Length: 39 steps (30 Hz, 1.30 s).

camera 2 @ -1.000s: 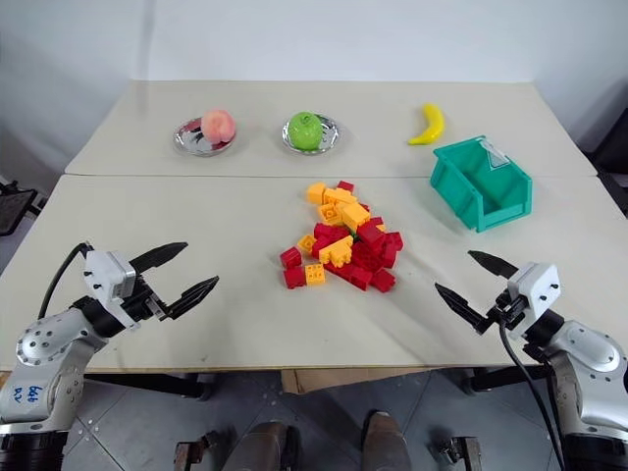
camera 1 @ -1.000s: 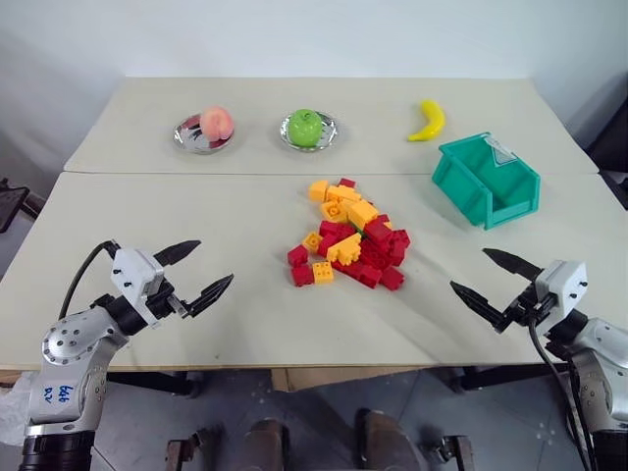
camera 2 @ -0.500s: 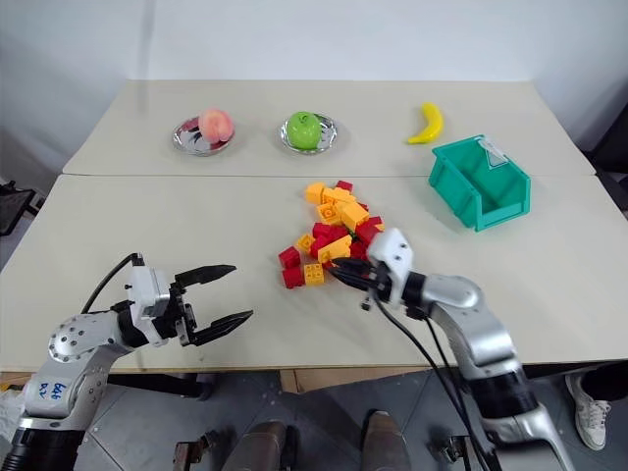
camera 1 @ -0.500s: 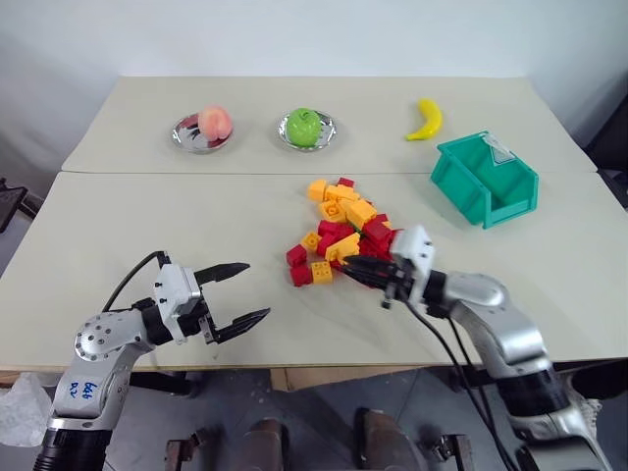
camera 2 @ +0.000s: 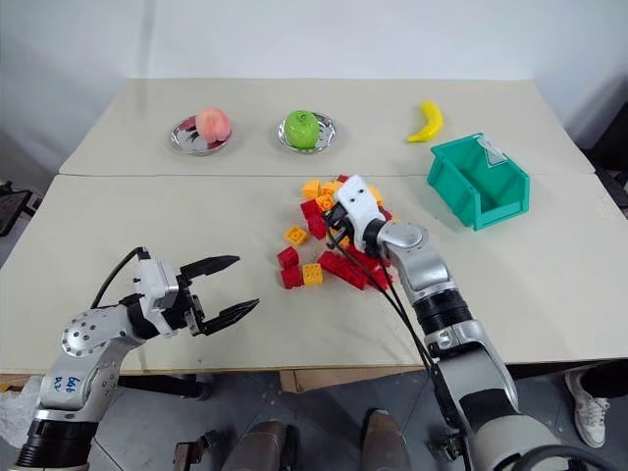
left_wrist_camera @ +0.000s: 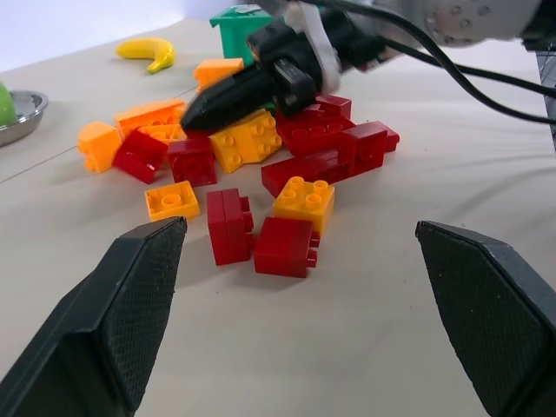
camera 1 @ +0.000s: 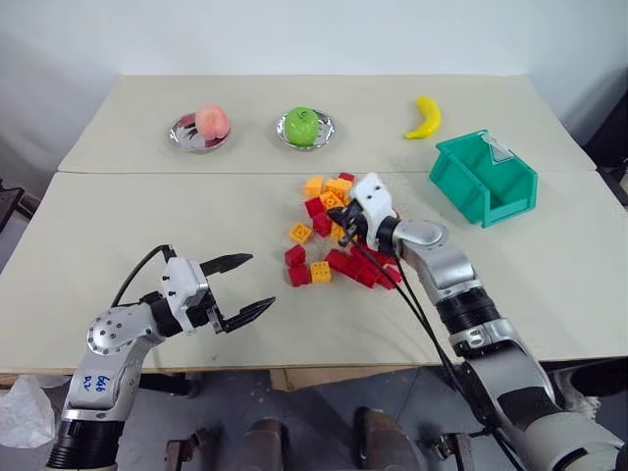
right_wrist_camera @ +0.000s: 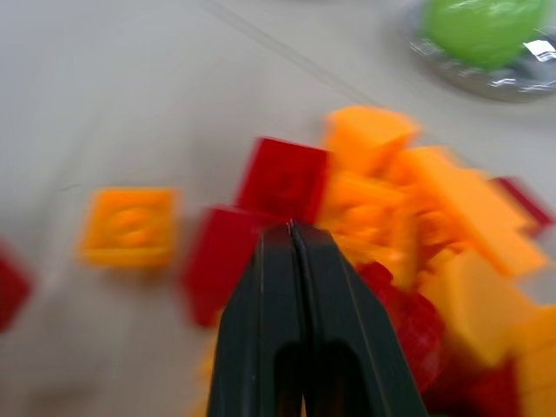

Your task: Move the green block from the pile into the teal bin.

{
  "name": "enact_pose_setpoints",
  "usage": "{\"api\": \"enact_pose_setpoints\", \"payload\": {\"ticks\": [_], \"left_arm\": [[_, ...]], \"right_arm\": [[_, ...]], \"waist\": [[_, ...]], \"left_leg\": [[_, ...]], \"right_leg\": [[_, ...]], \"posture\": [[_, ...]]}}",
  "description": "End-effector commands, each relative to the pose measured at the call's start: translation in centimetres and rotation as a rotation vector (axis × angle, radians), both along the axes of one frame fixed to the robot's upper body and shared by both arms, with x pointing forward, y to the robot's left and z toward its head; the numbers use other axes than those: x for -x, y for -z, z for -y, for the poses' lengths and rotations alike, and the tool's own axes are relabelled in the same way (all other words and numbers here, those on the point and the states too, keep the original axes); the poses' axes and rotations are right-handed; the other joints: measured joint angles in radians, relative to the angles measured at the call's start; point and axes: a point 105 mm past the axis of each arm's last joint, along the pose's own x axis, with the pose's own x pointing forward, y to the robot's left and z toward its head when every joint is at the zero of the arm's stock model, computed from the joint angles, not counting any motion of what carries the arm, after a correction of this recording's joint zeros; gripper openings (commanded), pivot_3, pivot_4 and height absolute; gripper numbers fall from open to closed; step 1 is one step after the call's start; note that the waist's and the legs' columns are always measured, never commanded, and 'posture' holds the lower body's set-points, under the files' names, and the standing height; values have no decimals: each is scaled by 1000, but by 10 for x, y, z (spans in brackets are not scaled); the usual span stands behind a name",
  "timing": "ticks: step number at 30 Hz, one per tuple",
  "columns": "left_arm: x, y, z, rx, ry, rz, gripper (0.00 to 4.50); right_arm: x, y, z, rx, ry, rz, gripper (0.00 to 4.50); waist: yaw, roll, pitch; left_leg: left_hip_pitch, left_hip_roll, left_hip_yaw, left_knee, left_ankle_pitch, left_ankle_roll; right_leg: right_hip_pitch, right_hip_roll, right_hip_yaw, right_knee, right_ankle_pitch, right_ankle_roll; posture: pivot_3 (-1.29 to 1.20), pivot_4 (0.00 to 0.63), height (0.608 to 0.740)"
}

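We see a pale table [camera 1: 147,226] made of two tops butted together, and everything stands on it. The teal bin [camera 1: 485,179] sits on the right, straddling the seam between the two tops. It is rectangular with its open top upward, and it is turned at an angle to the table's edges. A small clear tab stands at its far end.

The pile [camera 1: 345,235] lies near the middle of the near top, well apart from the bin. It is a loose heap of red and yellow-orange studded bricks, and its longer run goes from the seam toward us and slightly right. A few single bricks lie scattered off its left side. We cannot tell where the green block lies among them, nor which way it points.

The right gripper [right_wrist_camera: 291,230] reaches into the far left part of the pile, pointing left and away. Its two black fingers are pressed tight together with nothing seen between them. The tips are at a red brick, with yellow-orange ones just beside it.

The left gripper [camera 1: 259,282] hovers over bare table to the near left, well apart from the pile. Its fingers are spread wide and aimed toward the bricks, and they are empty.

Along the far top are a green apple [camera 1: 301,126] and a peach [camera 1: 211,122], each on a metal dish, and a banana [camera 1: 425,118].
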Motion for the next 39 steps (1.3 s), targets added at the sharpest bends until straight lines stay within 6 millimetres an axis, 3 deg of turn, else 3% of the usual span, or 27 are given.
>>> {"api": "enact_pose_setpoints", "payload": {"ticks": [1, 6, 14, 16, 19, 21, 29, 32, 33, 35, 39], "left_arm": [[0, -6, -1, -3, -8, 41, 4500], [-4, -8, 2, 1, -6, 46, 4500], [-5, -8, 6, -2, 26, 39, 4500], [-7, -10, 5, -3, 35, 42, 4500], [-8, -12, 5, -3, 41, 46, 4500], [-9, -13, 3, -4, 43, 47, 4500], [-11, -11, 0, 2, 43, 40, 4500], [-11, -11, 0, 8, 44, 38, 4500], [-11, -11, 0, 6, 45, 38, 4500], [-12, -12, -1, 6, 43, 39, 4500], [-12, -13, 0, 5, 44, 42, 4500]], "right_arm": [[-10, -8, 30, -9, 89, 27, 40], [-9, -4, 57, -53, 140, 4, 40], [5, 8, 80, -69, 159, -16, 40], [13, 8, 83, -71, 131, -13, 40], [37, -8, 81, -149, -2, 35, 40], [59, -12, 103, -153, -19, 40, 40], [122, 2, 183, -78, 103, -2, 2543], [132, 8, 197, -67, 150, -35, 3576], [133, 9, 195, -71, 146, -50, 3962], [135, -3, 173, -104, 57, -3, 4487], [126, -13, 125, -142, -31, -53, 4487]], "waist": [[0, 0, 0], [-17, 0, 0], [-18, 0, 0], [-16, 0, 0], [-13, 0, 0], [-7, 0, 0], [11, 0, 0], [10, 0, 0], [8, 0, 0], [5, 0, 0], [6, 0, 0]], "left_leg": [[0, 0, 0, 0, 0, 0], [0, 1, 2, -1, 0, 0], [0, 2, 4, -1, 0, 0], [0, 2, 4, -1, 0, 0], [0, 2, 4, -1, 0, 0], [0, 2, 3, -1, 0, 0], [1, 2, 6, 0, -1, 2], [1, 2, 7, -1, -2, 2], [1, 2, 7, -1, -2, 2], [3, 3, 10, 0, -2, 2], [4, 4, 10, 0, -1, 2]], "right_leg": [[0, 0, 0, 0, 0, 0], [-2, 0, 0, 0, 0, 0], [-1, 0, -1, 0, 0, 0], [-1, 0, -1, 0, 0, 0], [-1, 0, -1, 0, 0, 0], [-1, 0, -1, -1, 0, 0], [0, 0, -1, -3, 1, 0], [0, 0, -1, -3, 1, 0], [0, 0, -1, -3, 1, 0], [0, 0, -1, -3, 1, 0], [-1, 0, -1, -1, 2, -1]], "posture": [[0, 150, 740], [0, 150, 740], [0, 150, 740], [0, 150, 740], [0, 150, 740], [0, 150, 740], [0, 150, 740], [0, 150, 740], [0, 150, 740], [0, 150, 740], [0, 150, 740]]}}
